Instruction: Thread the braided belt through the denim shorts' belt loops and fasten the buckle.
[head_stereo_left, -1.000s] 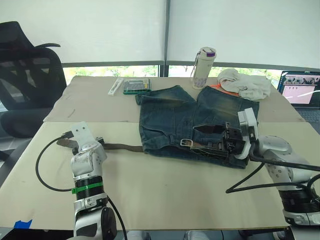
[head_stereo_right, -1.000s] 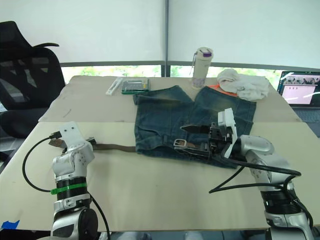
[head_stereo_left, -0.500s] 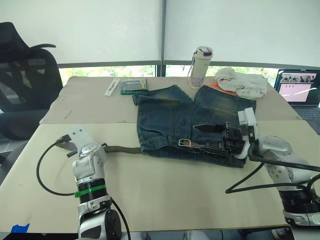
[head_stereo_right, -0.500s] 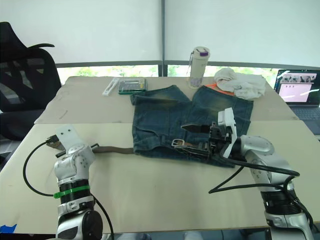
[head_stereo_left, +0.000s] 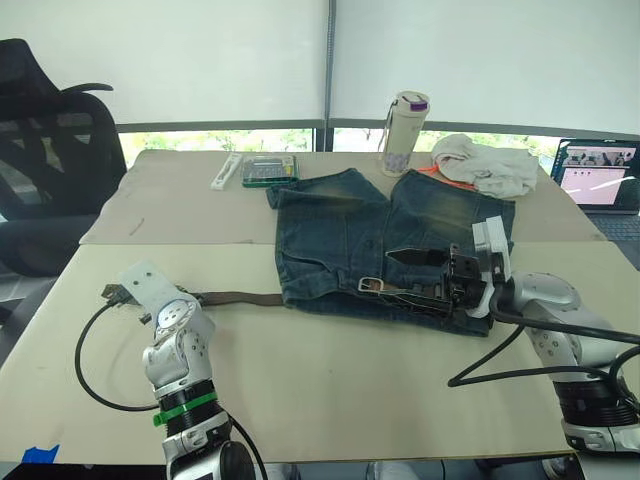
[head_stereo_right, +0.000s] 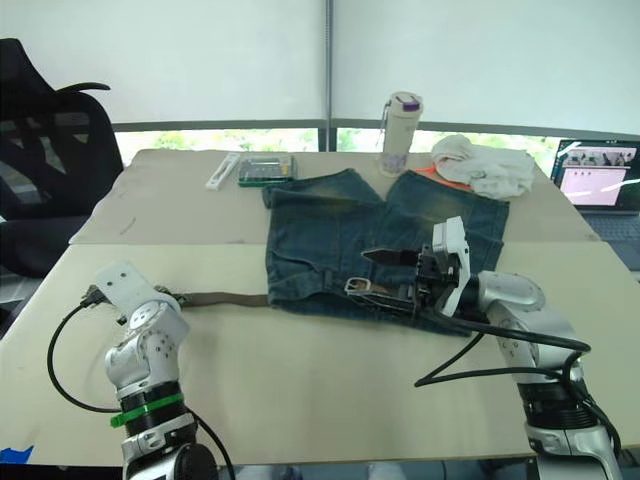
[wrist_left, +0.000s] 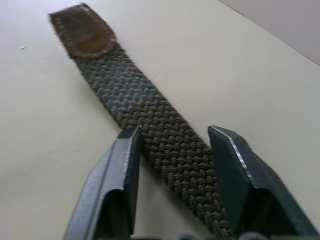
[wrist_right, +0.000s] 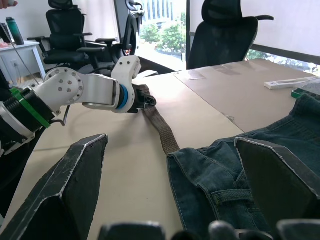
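The denim shorts (head_stereo_left: 385, 245) lie flat on the table (head_stereo_left: 330, 390) toward its right side, the waistband facing the near edge. The braided belt (head_stereo_left: 240, 298) trails out of it toward the left edge, the buckle (head_stereo_left: 372, 285) at mid-waistband. The left gripper (wrist_left: 172, 145) has tipped further outward than a second ago; its fingers (wrist_left: 125, 165) stand apart astride the strap, seemingly not pinching it. The right gripper (head_stereo_left: 420, 275) stays spread wide over the waistband, gripping nothing.
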